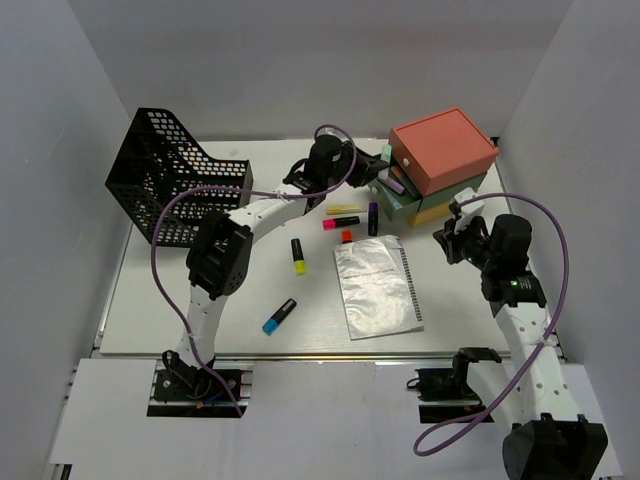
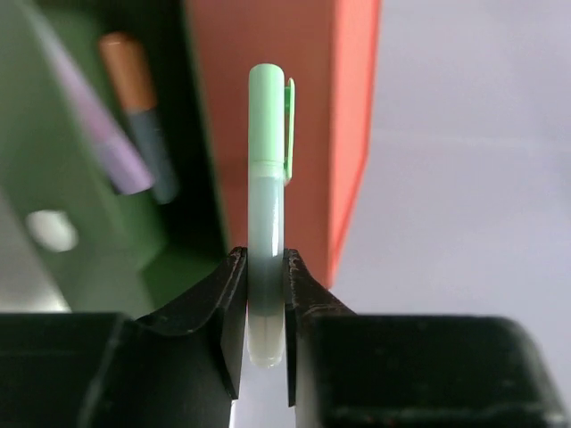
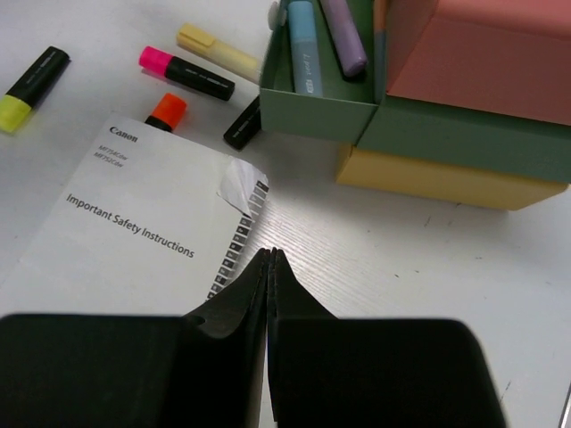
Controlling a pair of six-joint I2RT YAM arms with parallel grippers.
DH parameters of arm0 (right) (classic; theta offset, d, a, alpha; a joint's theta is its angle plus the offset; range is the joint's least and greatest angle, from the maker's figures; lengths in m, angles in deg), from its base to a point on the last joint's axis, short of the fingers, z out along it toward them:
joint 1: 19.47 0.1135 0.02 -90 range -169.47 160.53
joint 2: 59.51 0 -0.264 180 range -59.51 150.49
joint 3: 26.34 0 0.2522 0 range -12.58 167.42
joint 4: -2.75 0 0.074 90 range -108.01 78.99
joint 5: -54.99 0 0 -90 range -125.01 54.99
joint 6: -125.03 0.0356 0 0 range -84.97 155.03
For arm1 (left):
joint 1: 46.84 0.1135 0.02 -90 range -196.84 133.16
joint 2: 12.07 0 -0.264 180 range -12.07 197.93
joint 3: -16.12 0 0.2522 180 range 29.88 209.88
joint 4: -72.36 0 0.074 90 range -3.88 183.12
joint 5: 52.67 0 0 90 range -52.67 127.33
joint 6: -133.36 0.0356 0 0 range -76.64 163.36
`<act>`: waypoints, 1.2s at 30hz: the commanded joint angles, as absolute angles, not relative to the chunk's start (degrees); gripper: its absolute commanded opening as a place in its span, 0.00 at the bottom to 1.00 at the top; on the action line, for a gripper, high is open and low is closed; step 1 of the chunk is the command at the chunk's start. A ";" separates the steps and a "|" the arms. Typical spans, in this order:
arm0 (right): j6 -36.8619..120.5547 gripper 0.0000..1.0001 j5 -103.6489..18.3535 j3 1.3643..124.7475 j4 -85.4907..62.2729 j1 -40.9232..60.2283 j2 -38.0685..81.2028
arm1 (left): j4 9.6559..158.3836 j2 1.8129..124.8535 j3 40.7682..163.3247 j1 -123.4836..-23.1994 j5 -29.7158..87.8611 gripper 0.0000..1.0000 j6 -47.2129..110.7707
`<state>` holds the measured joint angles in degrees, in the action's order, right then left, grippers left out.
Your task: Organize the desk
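Observation:
The white desk (image 1: 180, 320) holds loose highlighters and a booklet. My left gripper (image 2: 265, 260) is shut on a pale green highlighter (image 2: 267, 178) and holds it upright, in the air. It is beside the coral top of the drawer box (image 1: 440, 165), next to the open green drawer (image 2: 80, 205). In the top view the left gripper (image 1: 377, 168) is at the box's left side. My right gripper (image 3: 269, 255) is shut and empty, well above the desk right of the booklet (image 3: 134, 223). In the top view the right gripper (image 1: 453, 233) is in front of the box.
On the desk lie a yellow highlighter (image 1: 298, 256), a blue one (image 1: 279, 316), a pink one (image 1: 340, 222), a pale yellow one (image 1: 345, 209), an orange one (image 1: 347, 236) and a dark one (image 1: 373, 218). A black mesh basket (image 1: 165, 185) stands back left. The drawer (image 3: 321, 107) holds several pens.

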<state>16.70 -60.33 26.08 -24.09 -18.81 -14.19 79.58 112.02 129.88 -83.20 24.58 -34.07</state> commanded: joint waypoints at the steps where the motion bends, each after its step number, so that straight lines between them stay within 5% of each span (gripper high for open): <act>1: 17.37 0.00 -60.50 25.92 -21.65 -20.62 -15.13 | 82.78 112.11 134.98 -83.40 26.17 0.30 -35.30; 3: 17.45 0.00 -60.67 26.00 -21.65 -20.79 -15.22 | 83.40 112.82 135.52 -83.93 26.35 0.43 -35.22; 16: 17.45 0.00 -61.46 25.92 -21.74 -21.85 -15.30 | 83.84 113.78 136.13 -83.93 25.38 0.48 -35.04; 27: 17.37 0.00 -61.81 25.74 -21.82 -22.46 -15.13 | 84.72 115.28 139.57 -83.93 21.25 0.62 -33.73; 32: 15.00 0.00 -64.70 25.83 -22.87 -22.64 -15.57 | 85.76 111.61 142.46 -83.93 20.46 0.56 -23.20; 36: 11.40 0.00 -69.54 25.57 -24.37 -22.64 -16.27 | 87.97 104.14 136.51 -81.92 19.32 0.26 -5.83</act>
<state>14.56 -64.57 25.92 -24.49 -22.41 -14.96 86.88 114.66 138.45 -83.22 21.08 -20.67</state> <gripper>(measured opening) 0.019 0.300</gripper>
